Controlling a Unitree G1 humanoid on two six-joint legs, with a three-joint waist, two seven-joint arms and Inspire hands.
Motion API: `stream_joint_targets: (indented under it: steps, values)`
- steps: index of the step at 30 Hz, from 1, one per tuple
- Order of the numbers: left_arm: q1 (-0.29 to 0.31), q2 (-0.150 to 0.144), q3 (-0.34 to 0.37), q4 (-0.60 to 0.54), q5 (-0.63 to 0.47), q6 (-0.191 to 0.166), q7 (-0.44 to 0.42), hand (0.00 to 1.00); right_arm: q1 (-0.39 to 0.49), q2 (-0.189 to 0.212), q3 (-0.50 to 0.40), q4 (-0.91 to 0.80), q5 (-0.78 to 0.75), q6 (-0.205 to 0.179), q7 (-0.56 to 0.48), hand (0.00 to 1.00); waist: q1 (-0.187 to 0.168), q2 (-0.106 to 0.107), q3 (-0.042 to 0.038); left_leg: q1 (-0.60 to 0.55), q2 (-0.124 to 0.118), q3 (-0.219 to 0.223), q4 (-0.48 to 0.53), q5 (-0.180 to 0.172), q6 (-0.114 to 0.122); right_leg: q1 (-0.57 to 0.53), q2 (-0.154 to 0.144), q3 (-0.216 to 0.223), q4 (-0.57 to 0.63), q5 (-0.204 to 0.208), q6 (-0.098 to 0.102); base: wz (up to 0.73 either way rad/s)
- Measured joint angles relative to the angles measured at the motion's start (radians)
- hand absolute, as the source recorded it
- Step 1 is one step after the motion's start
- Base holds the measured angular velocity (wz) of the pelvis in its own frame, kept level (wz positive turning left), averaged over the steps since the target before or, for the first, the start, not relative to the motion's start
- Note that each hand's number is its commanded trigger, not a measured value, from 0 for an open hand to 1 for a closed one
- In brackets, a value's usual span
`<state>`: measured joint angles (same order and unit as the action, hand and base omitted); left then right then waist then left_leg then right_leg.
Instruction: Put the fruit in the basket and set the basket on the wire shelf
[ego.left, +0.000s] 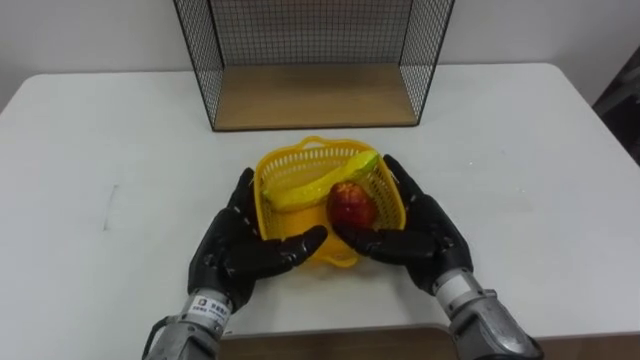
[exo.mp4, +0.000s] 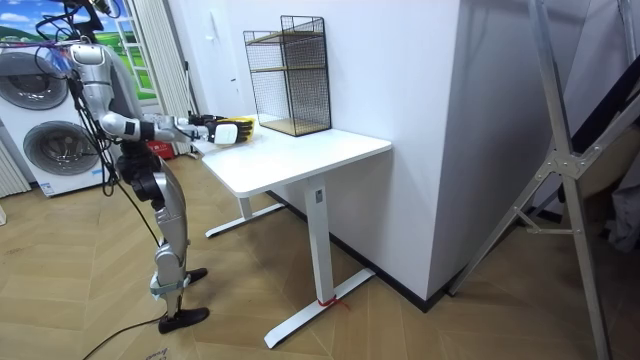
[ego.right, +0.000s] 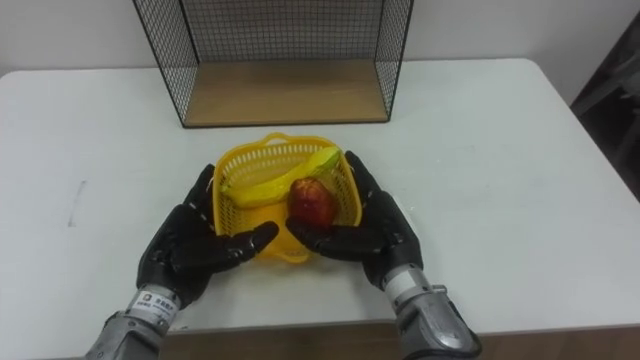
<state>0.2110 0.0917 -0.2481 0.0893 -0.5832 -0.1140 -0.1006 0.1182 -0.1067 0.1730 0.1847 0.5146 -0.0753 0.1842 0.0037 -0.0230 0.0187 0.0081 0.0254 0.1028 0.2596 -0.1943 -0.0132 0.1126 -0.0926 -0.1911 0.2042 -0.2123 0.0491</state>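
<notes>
A white rectangular desk (ego.left: 520, 150) carries everything, and the robot stands at its near edge. Behind the yellow plastic lattice basket (ego.left: 290, 165), against the wall, stands a black wire shelf with a wooden floor board (ego.left: 315, 95). Its open front faces the basket, and its lower level is bare.

The basket sits near the desk's front edge with a black robot hand on each side. The left hand (ego.left: 235, 250) lies against the basket's left wall and the right hand (ego.left: 415, 235) against its right wall. The fingers of both are stretched almost straight along the sides, and the thumbs reach inward across the front wall. This reads as a two-sided clamp made with the palms rather than a curled grasp, probably so the basket can be carried level. Whether the basket rests on the desk or is already lifted cannot be told.

Inside the basket a yellow banana (ego.left: 315, 185) lies slantwise, and a red apple (ego.left: 351, 205) rests in front of it, toward the right wall. With the fruit loaded, the shelf step appears to remain. Nothing lies between the basket and the shelf, though the shelf's wire side panels frame the opening the basket must pass through.
</notes>
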Motion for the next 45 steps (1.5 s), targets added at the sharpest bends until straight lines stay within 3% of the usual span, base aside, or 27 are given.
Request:
stream_joint_targets:
  steps: [15, 22, 29, 45]
  values:
    - [-0.048, -0.008, 0.01, 0.0, 0.186, -0.002, 0.073, 0.0, -0.008, 0.024, 0.026, -0.003, -0.006, 0.0, -0.022, 0.0, 0.004, 0.011, -0.0026, 0.012, 0.0, 0.001, -0.002, 0.0, 0.0, 0.008, 0.0, 0.0, 0.002, 0.0, 0.0, 0.0]
    - [-0.067, -0.008, 0.013, -0.01, 0.203, -0.008, 0.077, 0.0, -0.028, 0.026, 0.027, -0.013, -0.009, -0.004, -0.033, 0.0, 0.004, 0.013, -0.0037, 0.011, 0.0, 0.001, -0.002, 0.0, 0.0, 0.007, 0.0, 0.0, 0.001, 0.0, 0.0, 0.0]
    - [-0.072, -0.012, 0.014, -0.041, 0.204, -0.024, 0.096, 0.0, -0.028, 0.03, 0.033, -0.054, -0.007, -0.034, -0.043, 0.0, 0.002, 0.014, -0.0046, 0.014, 0.0, 0.001, -0.002, 0.0, 0.0, 0.01, 0.0, 0.0, 0.0, 0.0, 0.0, 0.0]
    - [-0.072, -0.009, -0.011, -0.083, 0.205, -0.05, 0.156, 0.0, -0.028, 0.028, 0.044, -0.095, -0.009, -0.047, -0.052, 0.0, 0.001, 0.017, -0.0019, 0.032, 0.001, 0.004, -0.005, 0.0, 0.0, 0.027, 0.0, 0.003, 0.002, 0.0, 0.0, 0.0]
